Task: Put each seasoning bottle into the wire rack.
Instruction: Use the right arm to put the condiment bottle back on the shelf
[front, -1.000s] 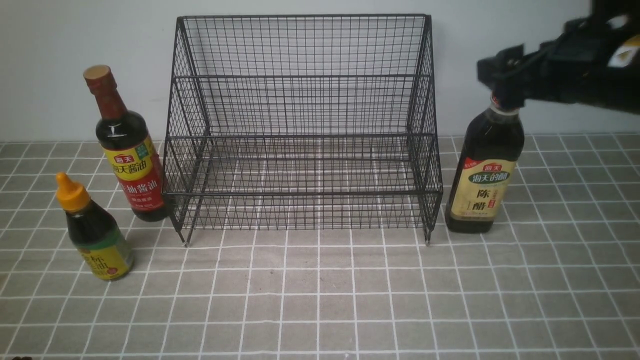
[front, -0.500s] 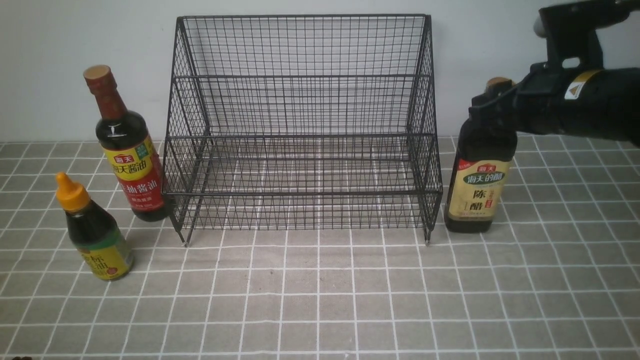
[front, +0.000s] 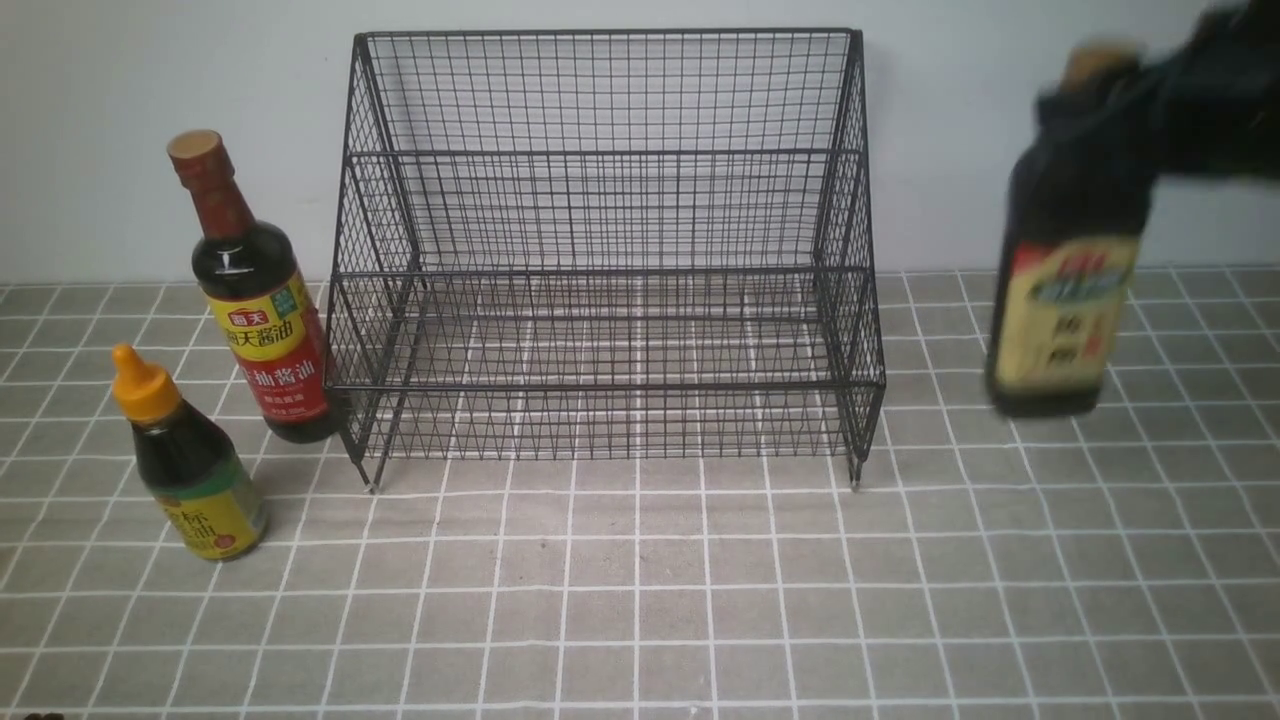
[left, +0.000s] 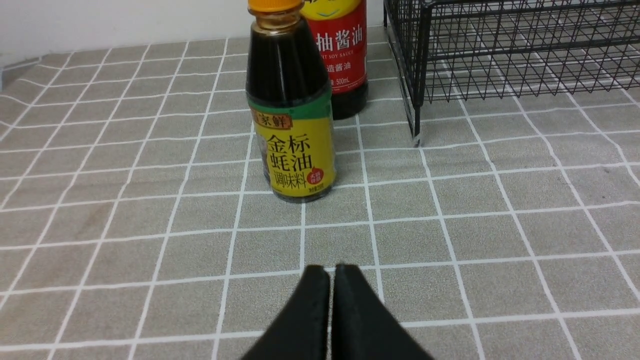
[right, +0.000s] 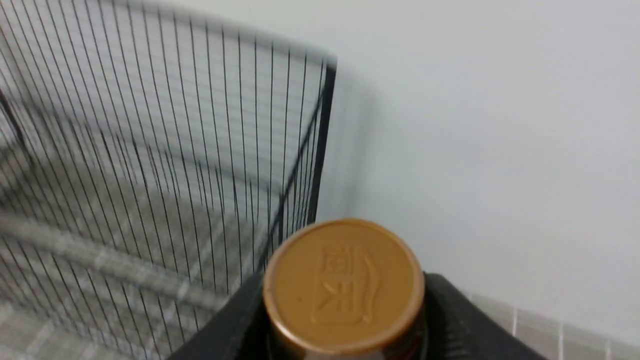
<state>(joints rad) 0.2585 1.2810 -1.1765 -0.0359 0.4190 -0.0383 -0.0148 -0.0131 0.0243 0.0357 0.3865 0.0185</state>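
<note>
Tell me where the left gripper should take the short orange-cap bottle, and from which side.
Grip the short bottle at its dark shoulder, just under the orange cap, where it narrows. It stands upright, ahead of the left gripper, which is shut, so open first. Come level from the robot's side: the red-label bottle stands close behind it.
</note>
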